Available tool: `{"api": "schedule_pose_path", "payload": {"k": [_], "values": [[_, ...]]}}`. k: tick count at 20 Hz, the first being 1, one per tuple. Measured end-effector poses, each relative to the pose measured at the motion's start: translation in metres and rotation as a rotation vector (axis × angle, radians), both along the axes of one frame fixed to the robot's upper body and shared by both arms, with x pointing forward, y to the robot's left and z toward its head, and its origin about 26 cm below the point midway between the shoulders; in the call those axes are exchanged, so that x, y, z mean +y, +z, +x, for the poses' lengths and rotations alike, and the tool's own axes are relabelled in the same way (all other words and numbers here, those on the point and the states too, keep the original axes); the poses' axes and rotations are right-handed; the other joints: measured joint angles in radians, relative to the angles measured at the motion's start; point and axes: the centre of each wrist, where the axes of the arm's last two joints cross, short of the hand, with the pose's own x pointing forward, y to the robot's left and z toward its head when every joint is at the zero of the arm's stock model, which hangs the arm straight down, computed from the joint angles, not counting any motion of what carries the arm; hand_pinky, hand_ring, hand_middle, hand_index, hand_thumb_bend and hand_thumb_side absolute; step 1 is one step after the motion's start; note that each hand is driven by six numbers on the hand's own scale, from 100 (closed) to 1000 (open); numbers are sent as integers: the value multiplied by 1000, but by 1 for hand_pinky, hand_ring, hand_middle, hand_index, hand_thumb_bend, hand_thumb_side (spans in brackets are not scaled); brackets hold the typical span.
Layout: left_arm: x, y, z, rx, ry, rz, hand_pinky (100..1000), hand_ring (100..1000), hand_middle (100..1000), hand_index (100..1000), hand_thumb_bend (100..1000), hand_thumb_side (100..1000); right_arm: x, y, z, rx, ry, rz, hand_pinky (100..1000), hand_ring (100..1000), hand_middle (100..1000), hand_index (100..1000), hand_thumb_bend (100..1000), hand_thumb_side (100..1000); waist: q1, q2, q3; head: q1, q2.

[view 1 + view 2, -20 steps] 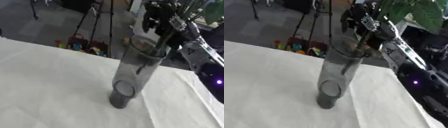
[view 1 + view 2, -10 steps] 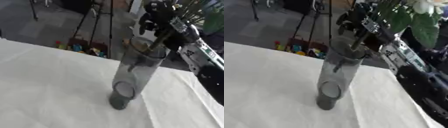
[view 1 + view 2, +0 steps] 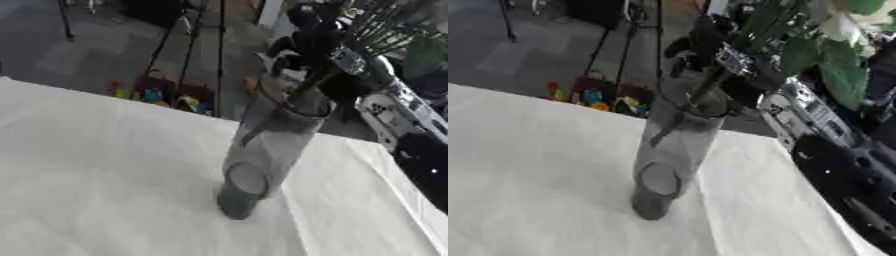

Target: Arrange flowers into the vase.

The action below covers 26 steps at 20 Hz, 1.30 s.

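This looks like a lab or studio workspace rather than a home. The work surface is a table point(image 3: 105, 165) under a plain white cloth, standing on a bare grey floor point(image 3: 79, 55). At twelve o'clock beyond the table's far edge rise the thin dark legs of a tripod or stand point(image 3: 188, 45), the kind that carries a camera or a light. At its foot, toward eleven o'clock, sits a small heap of brightly coloured objects point(image 3: 592, 97), too blurred to name. Dark equipment crowds the one o'clock corner.
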Motion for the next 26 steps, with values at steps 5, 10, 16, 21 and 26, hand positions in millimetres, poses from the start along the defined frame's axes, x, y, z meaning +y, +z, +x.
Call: {"api": "schedule_pose_path", "payload": {"k": [5,10,16,21,26], "values": [[0,0,0,1,0,1,689,1000,966,971,100,1000,-1,1,-1,-50,-42,-4,568,678,273,523,100,192,0,2,-4,2,0],[0,0,0,3,0,3,687,1000,967,971,100,1000,-1,0,-2,-126,-75,-27,581,688,285,536,100,191,0,2,-13,5,0],[-1,0,0,7,0,3,687,1000,967,971,100,1000,-2,-2,-1,-183,-114,-79,620,720,309,557,100,180,0,2,-17,5,1],[-1,0,0,9,-1,0,686,1000,968,971,100,1000,-1,-3,0,-222,-127,-139,713,774,393,606,100,172,0,2,-21,4,1],[-1,0,0,12,-3,0,686,1000,969,971,100,1000,2,-3,-2,-297,-111,-231,790,824,460,659,100,174,0,1,-23,4,1]]}}
